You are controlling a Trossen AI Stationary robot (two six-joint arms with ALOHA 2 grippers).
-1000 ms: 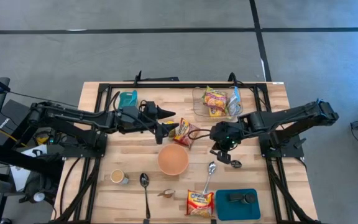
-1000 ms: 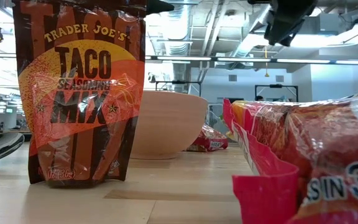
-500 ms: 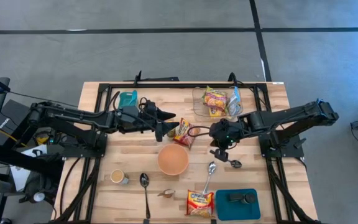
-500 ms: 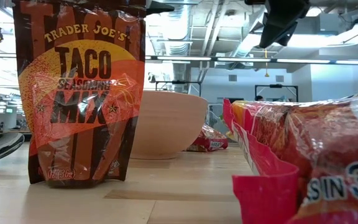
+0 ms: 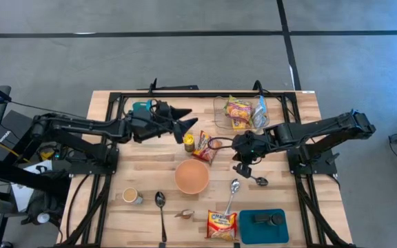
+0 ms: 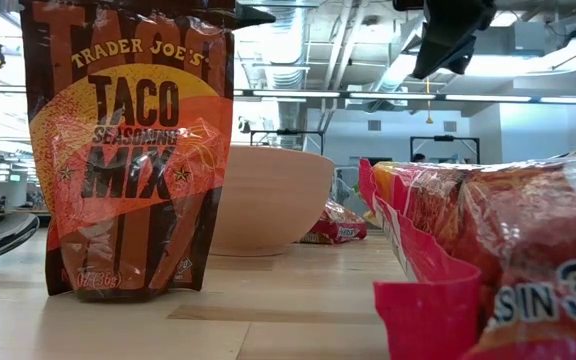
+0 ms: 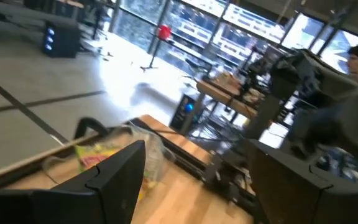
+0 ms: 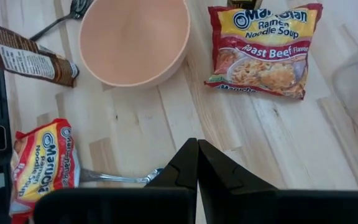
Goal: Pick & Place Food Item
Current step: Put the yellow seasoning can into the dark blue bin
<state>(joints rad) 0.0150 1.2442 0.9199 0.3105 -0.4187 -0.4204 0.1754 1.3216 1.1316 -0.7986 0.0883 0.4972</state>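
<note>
Moved since a second ago: your left tool (image 5: 187,125) has drawn back from the ramen packet (image 5: 206,146) toward the tabletop's far side, uncovering a small yellow-topped item (image 5: 188,141); your right tool (image 8: 197,149) has edged slightly closer to the packet. Item: one roast-beef ramen packet, lying flat and face up near the middle of the tabletop (image 5: 150,172), just beyond the bowl (image 5: 191,176). Long axis: slanted across the boards, one short end toward the bowl, the other toward the tabletop's far side. Left tool: fingers spread, holding nothing, just beside the packet's far-left corner. Right tool: fingers pressed together, empty, near the packet on the opposite side. Hazards, as judged: the yellow-topped item sits almost against the packet, so a descent on that side could tip it; the glossy film may slide rather than pinch; both arms crowd one spot and could clash. Nearby: a clear tub (image 5: 220,103) holding other packets.
</note>
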